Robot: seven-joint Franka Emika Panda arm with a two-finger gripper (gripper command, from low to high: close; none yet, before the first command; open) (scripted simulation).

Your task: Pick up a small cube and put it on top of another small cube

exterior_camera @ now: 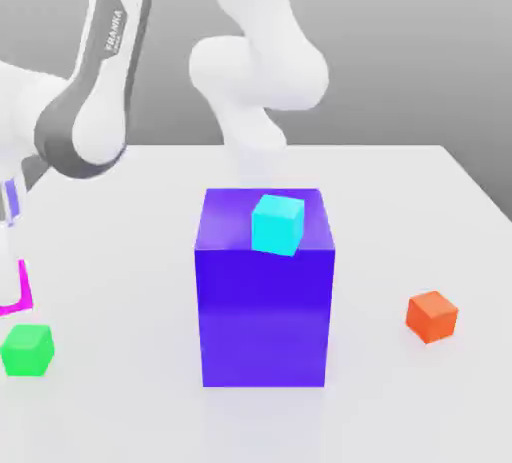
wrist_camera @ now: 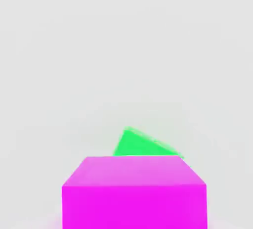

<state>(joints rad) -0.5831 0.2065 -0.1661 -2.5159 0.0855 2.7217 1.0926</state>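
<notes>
Big blue-purple block (exterior_camera: pixel 264 311) standing mid-table (exterior_camera: pixel 400 411) as landmark, carrying a cyan cube (exterior_camera: pixel 277 223) on its top face, seated toward the near edge and turned slightly askew. No bin, tray or other holder among the things; nothing sits inside anything.

Well off to the exterior view's left of the block: magenta cube (exterior_camera: pixel 17 289), cut by the frame edge, raised above the table level of the green cube (exterior_camera: pixel 26 350), which rests on the table just below and slightly nearer the camera. Apart from each other, not stacked. In the hand view, magenta cube (wrist_camera: pixel 134 191) close and square-on, flat top face showing, green cube (wrist_camera: pixel 143 145) peeking out beyond it, turned corner-on. No long axis to either, both being cubes.

Fingers and their grip: cannot tell.

Orange cube (exterior_camera: pixel 432 316) on the table, well off to the exterior view's right of the block.
</notes>
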